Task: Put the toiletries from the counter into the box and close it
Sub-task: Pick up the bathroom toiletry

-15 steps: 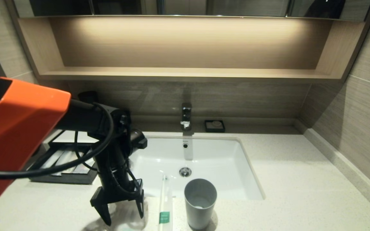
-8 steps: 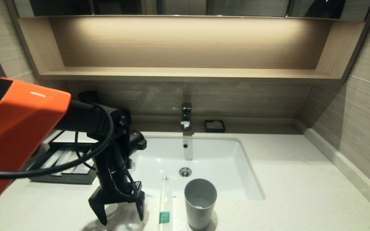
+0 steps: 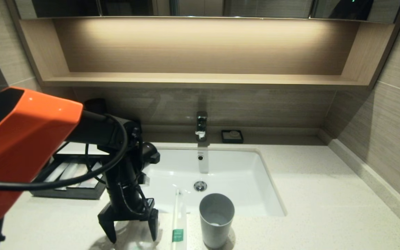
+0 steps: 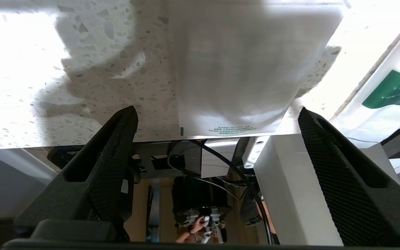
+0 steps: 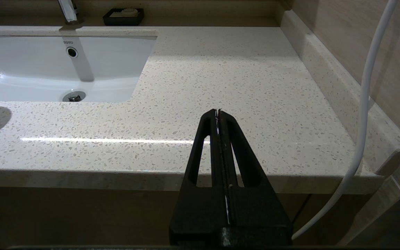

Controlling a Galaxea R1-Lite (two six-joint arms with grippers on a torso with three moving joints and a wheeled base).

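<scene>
A flat translucent packet (image 3: 134, 240) lies on the speckled counter (image 3: 307, 194) at its front edge, left of the sink. My left gripper (image 3: 132, 238) is open, pointing down, with one finger on each side of the packet and just above it. In the left wrist view the packet (image 4: 245, 69) lies ahead of the open gripper (image 4: 216, 111). One cream paper-wrapped stick (image 3: 178, 222) with a green band lies to the packet's right; it also shows in the left wrist view (image 4: 391, 93). The black box (image 3: 66, 192) stands at the far left with its drawer out. My right gripper (image 5: 218, 111) is shut and empty.
A grey cup (image 3: 216, 220) stands right of the stick, near the front edge. The white sink (image 3: 241, 173), faucet (image 3: 201, 125) and black soap dish (image 3: 232, 136) lie behind. Pale wrapped items (image 3: 69, 173) lie in the drawer. My left arm hides part of the box.
My left gripper has sunk slightly toward the packet and stayed open. The packet, stick and cup have not moved.
</scene>
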